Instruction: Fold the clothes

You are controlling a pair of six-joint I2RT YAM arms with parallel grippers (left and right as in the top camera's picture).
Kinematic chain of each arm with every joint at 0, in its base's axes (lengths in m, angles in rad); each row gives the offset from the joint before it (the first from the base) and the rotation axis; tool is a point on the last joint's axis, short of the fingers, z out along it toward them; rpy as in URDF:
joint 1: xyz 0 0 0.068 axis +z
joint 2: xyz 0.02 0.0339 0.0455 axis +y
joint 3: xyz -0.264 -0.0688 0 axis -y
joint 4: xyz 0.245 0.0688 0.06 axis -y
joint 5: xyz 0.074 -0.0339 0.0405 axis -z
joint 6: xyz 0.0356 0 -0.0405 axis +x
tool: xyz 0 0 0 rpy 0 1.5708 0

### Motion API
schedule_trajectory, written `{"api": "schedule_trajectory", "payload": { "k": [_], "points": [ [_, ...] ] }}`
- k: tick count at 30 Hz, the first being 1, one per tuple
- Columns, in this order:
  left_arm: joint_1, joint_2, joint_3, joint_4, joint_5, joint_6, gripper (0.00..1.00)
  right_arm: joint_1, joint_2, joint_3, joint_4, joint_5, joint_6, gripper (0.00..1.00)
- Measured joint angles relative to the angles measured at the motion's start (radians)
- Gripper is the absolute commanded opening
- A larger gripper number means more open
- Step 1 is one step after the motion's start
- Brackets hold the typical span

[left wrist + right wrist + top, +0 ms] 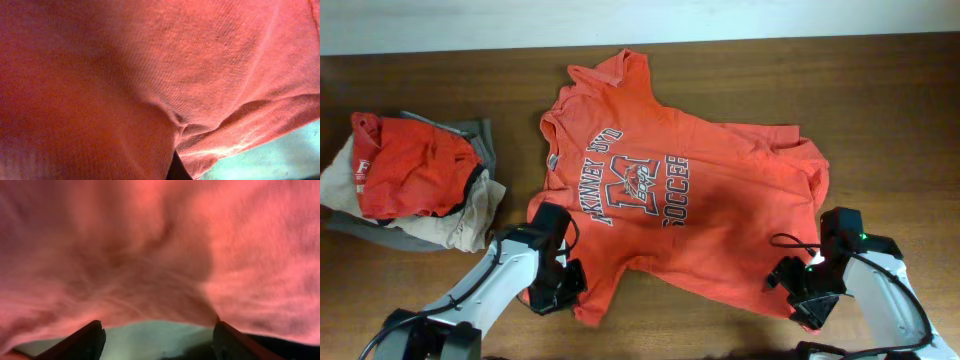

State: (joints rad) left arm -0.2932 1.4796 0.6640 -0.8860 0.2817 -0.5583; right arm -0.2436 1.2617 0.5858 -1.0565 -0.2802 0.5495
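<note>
**Left-arm pinch at the near sleeve, before the first fold**

At far left, a pile of garments [412,180] in red, beige and grey sits on the table [880,90], well apart from the work. The T-shirt [720,205] lies print-up across the middle of the table, collar toward the far-left and hem toward the right, with creases along its right side.

The left gripper [558,282] sits at the near sleeve. Its wrist view is filled with orange cloth that puckers toward one dark fingertip, so the jaws read as pressed together on the T-shirt. The right gripper [157,341] sits at the near-right corner. Its fingers [86,341] are spread, and the hem's edge lies just beyond them – nothing is pinched on this side.

Judged step: straighten the near sleeve and the hem's near corner, so the shirt lies flat.

To do it well:
- The right jaws should advance until cloth lies between them before they press shut.
- Both layers should be caught.
- The two arms should pull together – an uneven pull would likely skew or drag the shirt.
</note>
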Motion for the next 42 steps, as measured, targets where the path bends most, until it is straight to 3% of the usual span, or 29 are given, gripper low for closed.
{"api": "schedule_trajectory", "payload": {
  "k": [11,15,22,24,25,26,28,32,38,42],
  "points": [
    [-0.005,0.000,-0.001,-0.230,0.082,0.093,0.01,0.000,-0.002,0.023,0.142,-0.037,-0.069,0.76],
    [-0.040,-0.044,-0.001,-0.278,0.089,0.102,0.00,0.000,-0.023,0.135,0.148,-0.037,-0.117,0.87],
    [-0.120,-0.182,-0.001,-0.372,0.090,0.072,0.01,0.000,-0.027,0.290,0.277,-0.040,-0.143,0.87],
    [-0.135,-0.213,-0.001,-0.386,0.090,0.059,0.10,0.000,0.002,0.293,0.350,-0.040,-0.147,0.82],
    [-0.140,-0.227,-0.001,-0.393,0.090,0.053,0.29,0.000,0.024,0.294,0.388,-0.041,-0.148,0.79],
    [-0.142,-0.239,-0.001,-0.400,0.090,0.053,0.38,0.000,0.058,0.294,0.426,-0.040,-0.151,0.71],
    [-0.143,-0.254,-0.001,-0.409,0.089,0.040,0.45,0.000,0.135,0.295,0.501,-0.041,-0.152,0.54],
    [-0.143,-0.259,-0.002,-0.412,0.085,0.034,0.46,0.000,0.316,0.296,0.684,-0.045,-0.153,0.32],
    [-0.143,-0.259,0.019,-0.417,0.053,0.034,0.45,0.000,0.476,0.299,0.859,-0.066,-0.148,0.25],
    [-0.143,-0.259,0.135,-0.407,-0.008,0.034,0.50,0.000,0.544,0.303,0.967,-0.058,-0.147,0.22]
  ]
}}
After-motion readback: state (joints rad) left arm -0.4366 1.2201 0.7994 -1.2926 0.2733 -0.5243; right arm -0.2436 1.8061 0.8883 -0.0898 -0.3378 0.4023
